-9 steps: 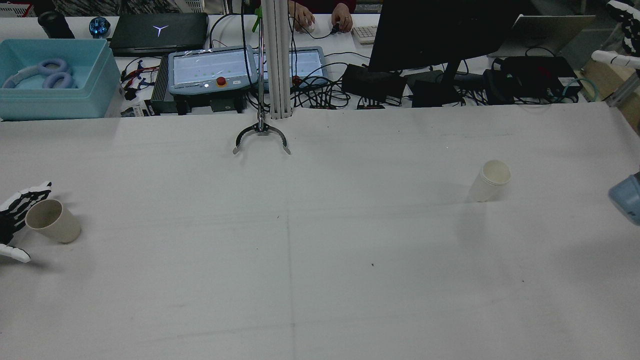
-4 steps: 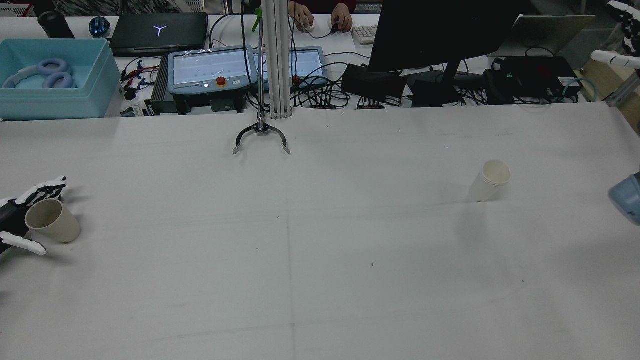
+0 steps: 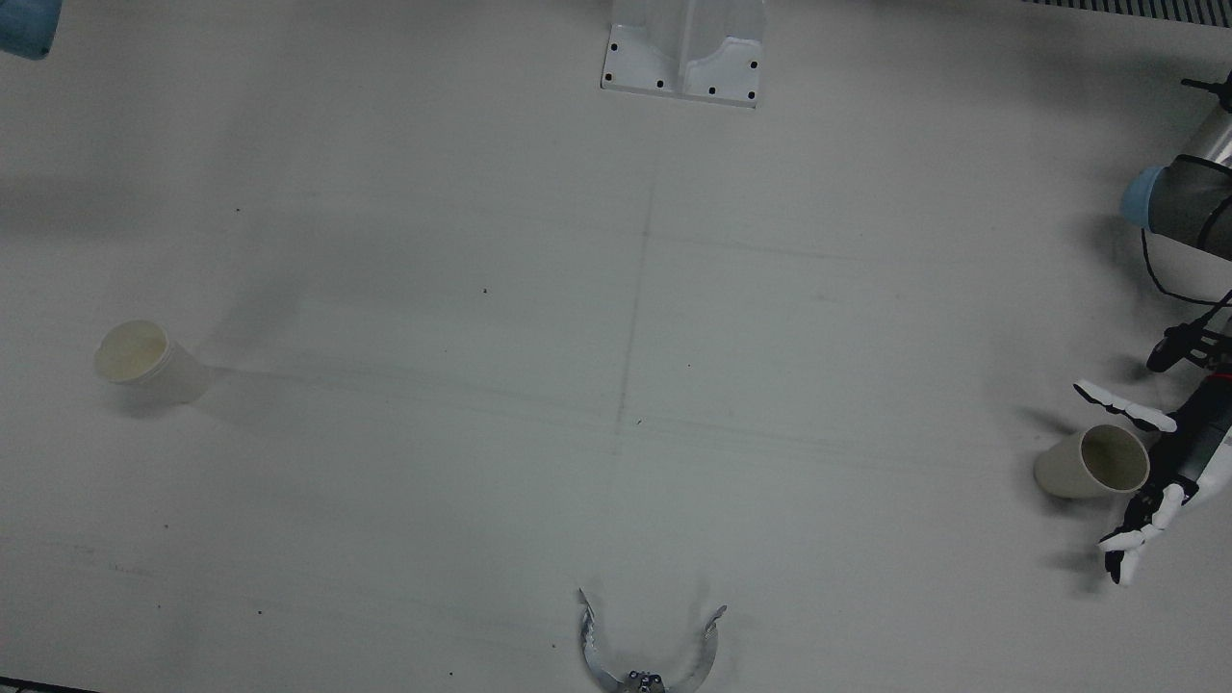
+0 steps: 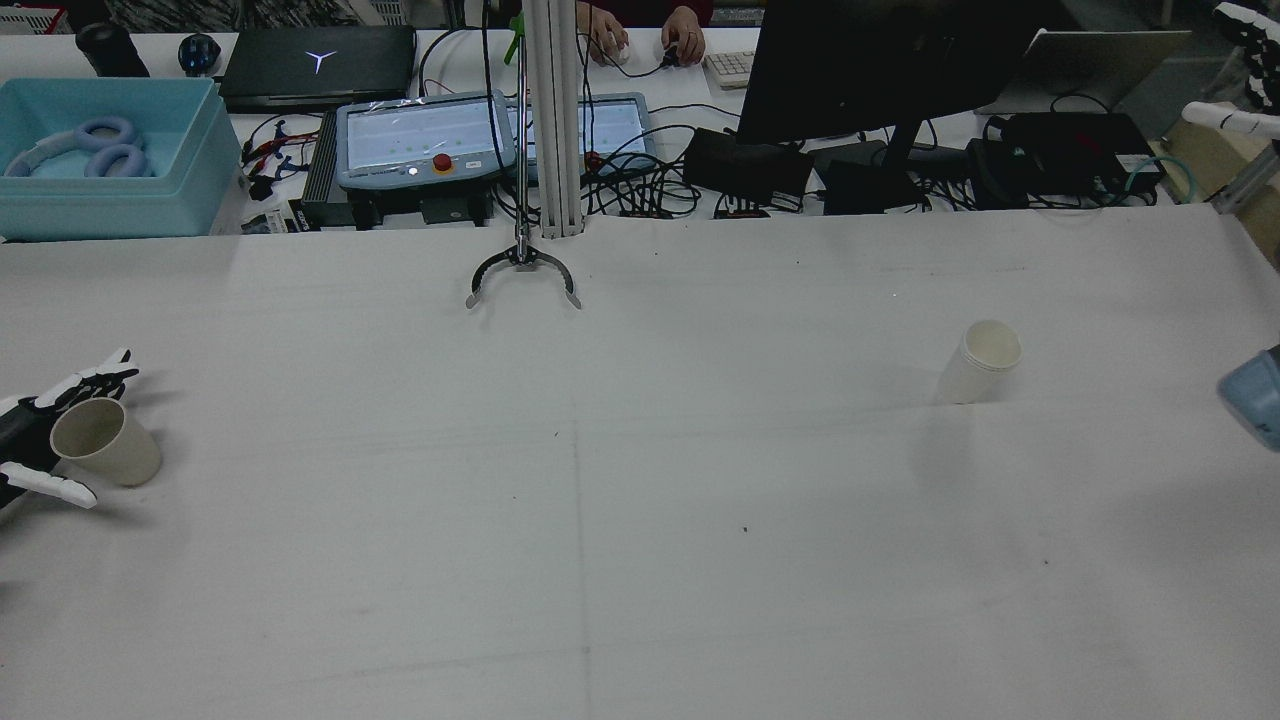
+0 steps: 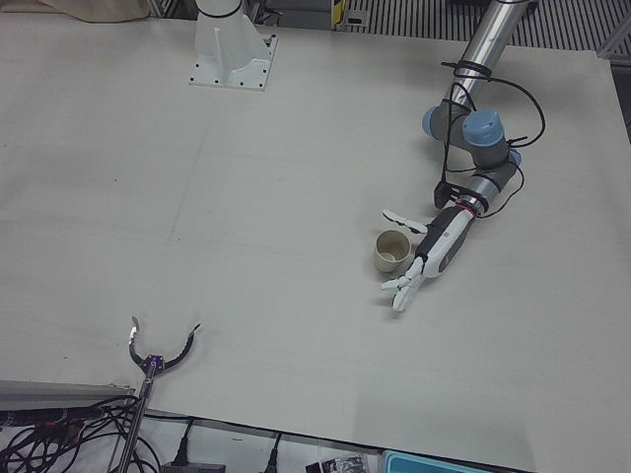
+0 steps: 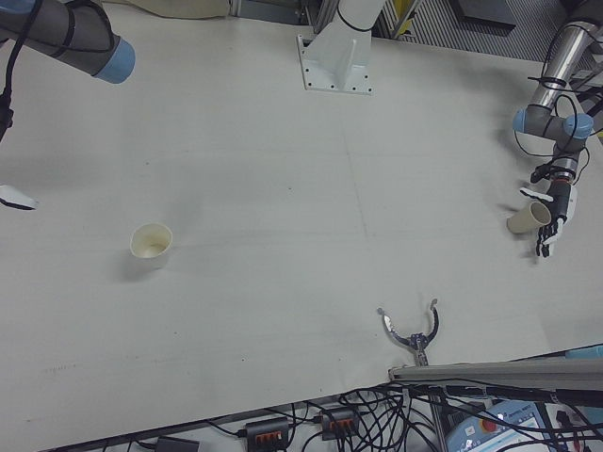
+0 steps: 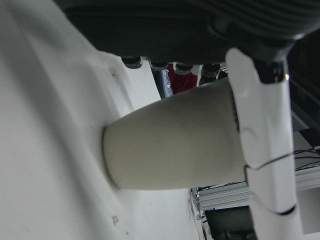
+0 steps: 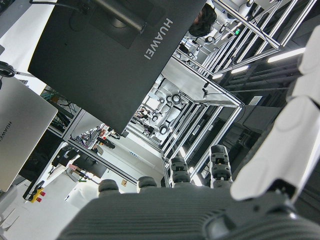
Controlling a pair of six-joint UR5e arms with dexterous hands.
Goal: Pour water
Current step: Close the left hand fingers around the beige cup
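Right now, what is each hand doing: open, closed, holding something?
Left hand: open, fingers spread around the cup, not gripping it.
Right hand: open, holding nothing; only its own camera shows it properly.

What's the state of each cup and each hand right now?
Beige cup: upright on the table, open top, inside looks empty, between the left hand's spread fingers, not lifted.
White cup: upright, standing alone, nothing near it; contents unclear.
Left hand: open around the beige cup; contact unclear.
Right hand: away from the table, pointing at the room; fingers apart, holding nothing.
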